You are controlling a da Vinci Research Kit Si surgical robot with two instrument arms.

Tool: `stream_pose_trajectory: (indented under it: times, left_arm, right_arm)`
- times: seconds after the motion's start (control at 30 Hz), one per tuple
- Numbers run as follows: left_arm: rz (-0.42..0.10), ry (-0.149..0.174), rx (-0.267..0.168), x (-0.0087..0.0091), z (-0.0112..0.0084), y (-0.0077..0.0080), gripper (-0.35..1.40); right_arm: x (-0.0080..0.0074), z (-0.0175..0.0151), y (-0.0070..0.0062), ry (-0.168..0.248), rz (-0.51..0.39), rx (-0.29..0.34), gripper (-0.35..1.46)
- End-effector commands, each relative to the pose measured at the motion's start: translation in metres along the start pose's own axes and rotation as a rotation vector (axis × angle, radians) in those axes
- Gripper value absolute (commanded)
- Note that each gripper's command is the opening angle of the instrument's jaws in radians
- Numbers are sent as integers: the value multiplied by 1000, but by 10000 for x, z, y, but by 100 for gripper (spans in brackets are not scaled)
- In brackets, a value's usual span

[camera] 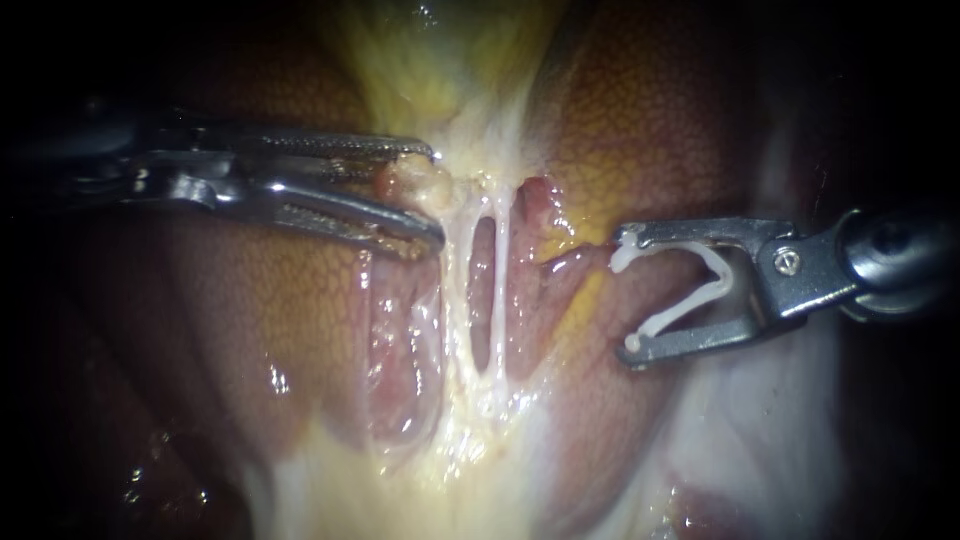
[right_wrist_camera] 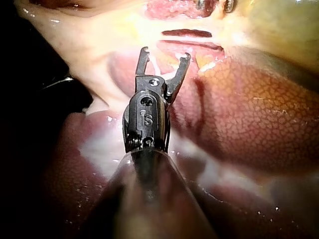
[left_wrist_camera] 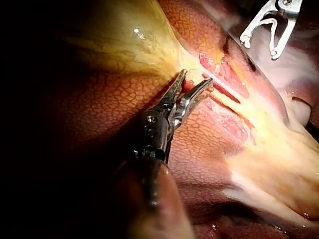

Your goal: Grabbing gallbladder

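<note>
The gallbladder shows as yellow-green tissue at the top centre of the endoscope view, narrowing downward into pale strands. Below it, at the centre of the frame, two thin whitish tubes run side by side from top to bottom, with dark red gaps between and beside them. Mottled red-brown liver lies to either side. The left instrument reaches in from the left edge, its tips at the narrow lower end of the gallbladder, just left of the tubes' upper ends. Its jaws stand apart. A small pale lump of tissue sits between them near the tips and touches the upper jaw; I cannot tell whether the lower jaw presses on it. A gap shows along the rest of the jaws. The left wrist view also shows these jaws spread, their tips set against the tissue where the yellow gallbladder tapers. The right instrument comes in from the right edge at mid-height, its tips pointing left, near the tubes but apart from them, over the liver. Its jaws are spread wide and carry a white clip, open in a V, with one arm against each jaw, so both jaws bear on it.
</note>
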Motion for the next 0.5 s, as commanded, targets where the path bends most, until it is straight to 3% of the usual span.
stream_pose_trajectory:
  times: [0.03,0.2,0.37,0.5]
  left_arm:
    - [9,-1,1,0,-1,1,20]
    - [25,-1,5,-1,-9,2,9]
    - [25,-1,9,-2,-15,2,-32]
    - [24,8,9,-4,-21,-2,-35]
  right_arm:
    - [0,0,0,0,0,0,57]
    - [0,0,0,0,0,0,57]
    - [0,0,0,0,0,0,57]
    - [0,0,0,0,0,0,57]
